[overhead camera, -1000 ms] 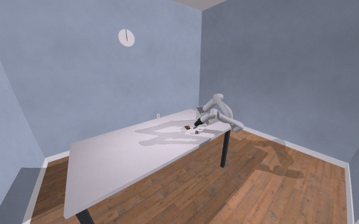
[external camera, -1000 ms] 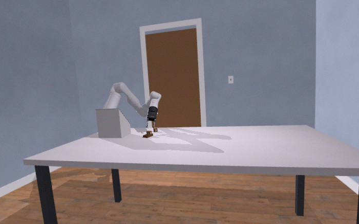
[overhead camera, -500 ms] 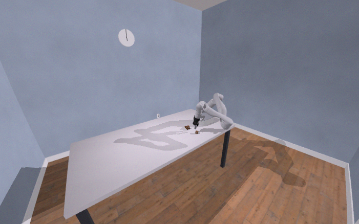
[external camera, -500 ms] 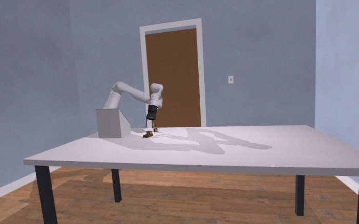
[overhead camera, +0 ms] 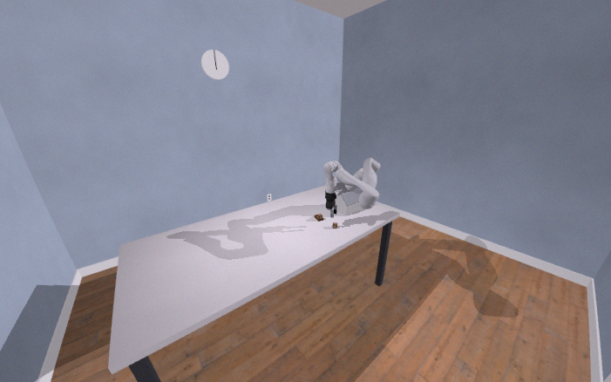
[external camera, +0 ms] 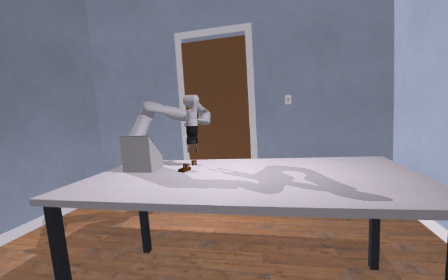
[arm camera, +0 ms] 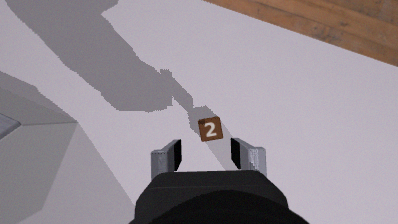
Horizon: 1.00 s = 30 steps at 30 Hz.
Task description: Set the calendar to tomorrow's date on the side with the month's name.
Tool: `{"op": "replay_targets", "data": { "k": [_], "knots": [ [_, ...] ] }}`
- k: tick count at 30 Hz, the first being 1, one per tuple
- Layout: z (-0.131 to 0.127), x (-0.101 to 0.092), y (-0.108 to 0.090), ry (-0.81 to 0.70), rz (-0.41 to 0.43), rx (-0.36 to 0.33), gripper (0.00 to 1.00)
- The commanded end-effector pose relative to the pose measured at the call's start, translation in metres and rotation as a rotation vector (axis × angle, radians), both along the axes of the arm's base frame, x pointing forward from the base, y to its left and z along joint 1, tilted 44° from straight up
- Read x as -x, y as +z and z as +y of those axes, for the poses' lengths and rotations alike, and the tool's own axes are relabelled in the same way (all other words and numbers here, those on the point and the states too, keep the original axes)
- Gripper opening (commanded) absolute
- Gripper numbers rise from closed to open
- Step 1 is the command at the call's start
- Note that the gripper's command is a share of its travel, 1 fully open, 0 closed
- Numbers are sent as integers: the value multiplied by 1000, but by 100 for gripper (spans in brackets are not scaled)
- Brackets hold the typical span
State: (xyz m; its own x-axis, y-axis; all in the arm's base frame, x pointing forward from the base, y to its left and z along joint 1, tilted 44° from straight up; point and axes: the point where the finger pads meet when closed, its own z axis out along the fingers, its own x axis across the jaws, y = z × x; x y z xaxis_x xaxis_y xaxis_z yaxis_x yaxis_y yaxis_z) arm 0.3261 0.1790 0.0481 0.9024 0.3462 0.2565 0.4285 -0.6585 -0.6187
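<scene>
Bench: pale top, dark legs, plank floor below. Blue walls; a round clock upper left of centre in the top view, a brown door behind my arm in the exterior view.

Loose cube on the bench, right of centre and low of my claw in the top view. Tray near it, a second cube on it. Wrist view alone gives me a readable "2" on the loose cube's upward face, mid-frame; tray out of that view. Exterior view shows air between my fingertips and the bench.

My arm bends over from its base, wrist vertical, claw pointing down. Claw spread wide, nothing pinched.
</scene>
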Motion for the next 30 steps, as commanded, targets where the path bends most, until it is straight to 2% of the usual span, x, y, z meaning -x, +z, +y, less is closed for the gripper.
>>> {"op": "replay_targets", "data": {
  "k": [1,6,20,28,29,30],
  "knots": [
    [-8,-7,4,-26,-12,-19,100],
    [-9,-9,8,-27,-24,-39,100],
    [-9,-9,8,-26,-25,-40,100],
    [9,2,13,86,-122,-38,100],
    [9,2,13,86,-122,-38,87],
    [9,2,13,86,-122,-38,87]
  ]
}}
